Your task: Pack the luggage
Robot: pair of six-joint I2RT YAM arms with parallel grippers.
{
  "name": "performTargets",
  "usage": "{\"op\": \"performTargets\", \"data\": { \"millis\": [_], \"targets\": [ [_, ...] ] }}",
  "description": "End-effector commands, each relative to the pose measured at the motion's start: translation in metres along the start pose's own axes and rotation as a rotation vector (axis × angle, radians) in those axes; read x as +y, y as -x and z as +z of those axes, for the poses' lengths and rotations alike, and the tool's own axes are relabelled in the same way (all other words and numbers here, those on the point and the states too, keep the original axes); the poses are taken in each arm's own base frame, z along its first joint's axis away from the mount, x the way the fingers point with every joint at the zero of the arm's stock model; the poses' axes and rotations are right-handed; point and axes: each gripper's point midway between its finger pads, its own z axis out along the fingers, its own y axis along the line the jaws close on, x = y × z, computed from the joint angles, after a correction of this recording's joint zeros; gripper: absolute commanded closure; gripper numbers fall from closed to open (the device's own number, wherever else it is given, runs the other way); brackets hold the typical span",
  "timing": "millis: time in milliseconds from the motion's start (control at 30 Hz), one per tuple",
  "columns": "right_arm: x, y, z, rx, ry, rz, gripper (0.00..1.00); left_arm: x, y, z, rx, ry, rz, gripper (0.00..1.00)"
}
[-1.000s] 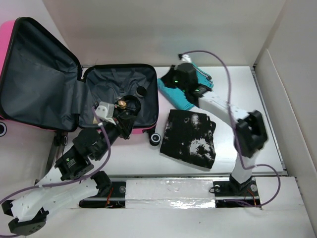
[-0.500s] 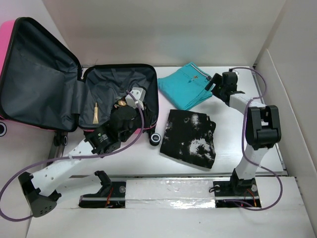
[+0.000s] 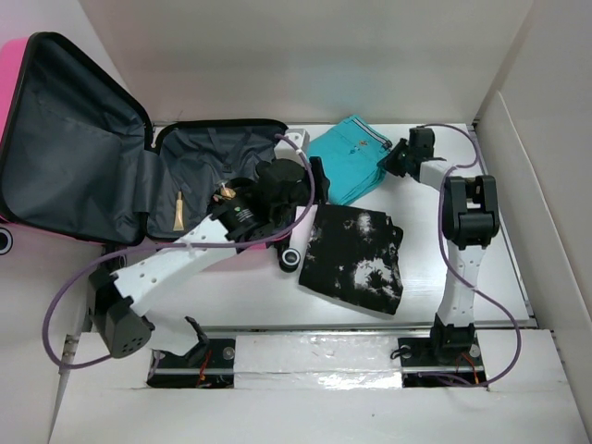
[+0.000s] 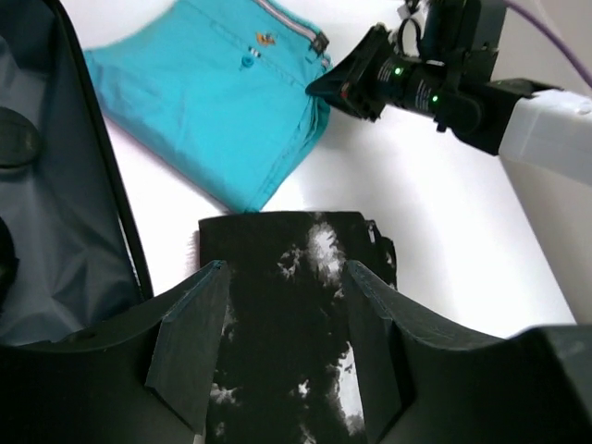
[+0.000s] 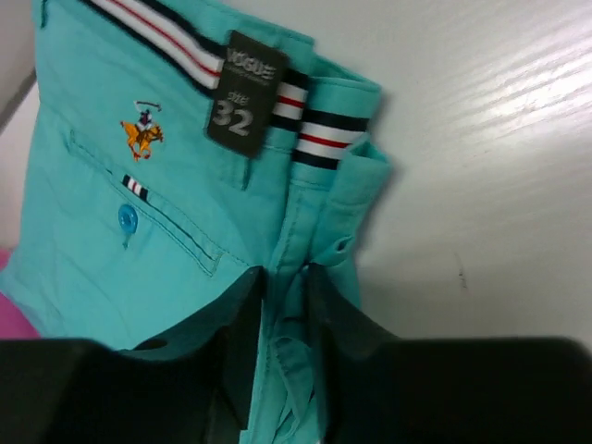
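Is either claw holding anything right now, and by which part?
The right gripper pinches the teal shorts at their folded edge just below the striped waistband. The left gripper hangs open above the black patterned garment, holding nothing.

Both arms are built alike. The left arm (image 3: 171,264) and the right arm (image 3: 455,282) have white, boxy links joined by chunky black motor housings. A thin purple cable (image 3: 51,310) trails loosely along each. Black base plates (image 3: 435,351) are bolted to a silvery rail at the near edge. The left gripper (image 4: 282,342) has flat, dark, angular fingers. The right gripper (image 5: 282,319) is also black, with two small green lights (image 4: 398,69) on its body.
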Motion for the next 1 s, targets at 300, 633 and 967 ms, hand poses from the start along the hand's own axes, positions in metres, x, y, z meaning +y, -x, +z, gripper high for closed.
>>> {"op": "performTargets", "data": {
  "millis": [300,633,967],
  "targets": [
    [-0.042,0.043,-0.053,-0.125,0.075,0.200,1.00,-0.027,0.007,0.079,0.028,-0.117,-0.238,0.53],
    [-0.078,0.030,-0.091,-0.195,0.141,0.345,0.94,-0.030,-0.031,0.191,0.117,0.047,-0.170,0.48],
    [-0.056,0.064,-0.140,-0.308,0.162,0.266,0.03,0.023,-0.084,0.258,0.218,0.213,-0.168,0.43]
  ]
}}
